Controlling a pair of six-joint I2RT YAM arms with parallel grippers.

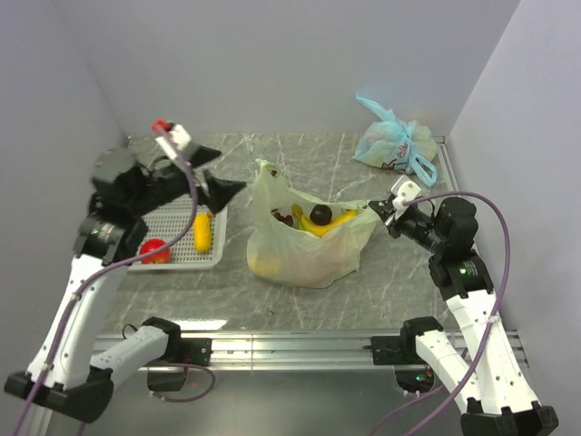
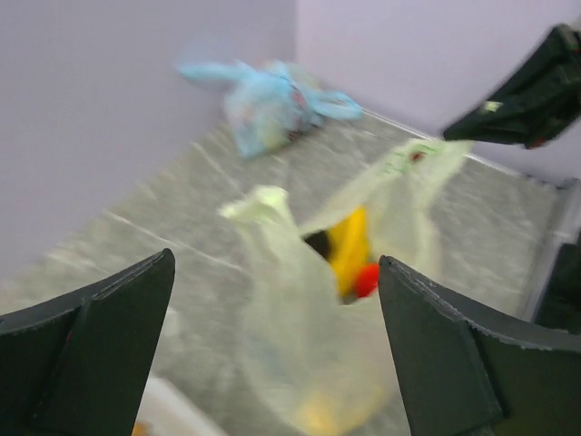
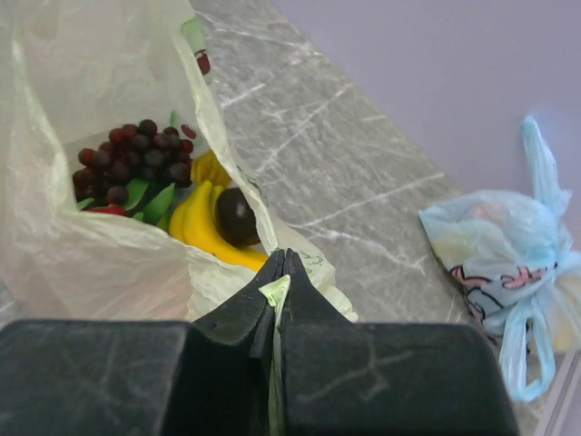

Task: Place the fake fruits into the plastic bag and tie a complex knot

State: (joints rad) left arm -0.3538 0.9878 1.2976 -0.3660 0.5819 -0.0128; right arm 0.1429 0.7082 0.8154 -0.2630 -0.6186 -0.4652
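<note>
The thin pale-green plastic bag (image 1: 309,254) is being clamped by the right pincer (image 3: 281,262) alone, the left pincer (image 2: 277,263) gaping. A slip and collapse are being risked

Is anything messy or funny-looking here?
Nothing spilled. The plastic bag hangs lopsided: the right fingers pinch one handle, the other sticks up loose. A red apple and a yellow corn cob wait in the white basket.

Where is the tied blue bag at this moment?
In the top view, the blue bag lies in the far right corner of the table, beyond the right gripper and apart from the green bag.
</note>
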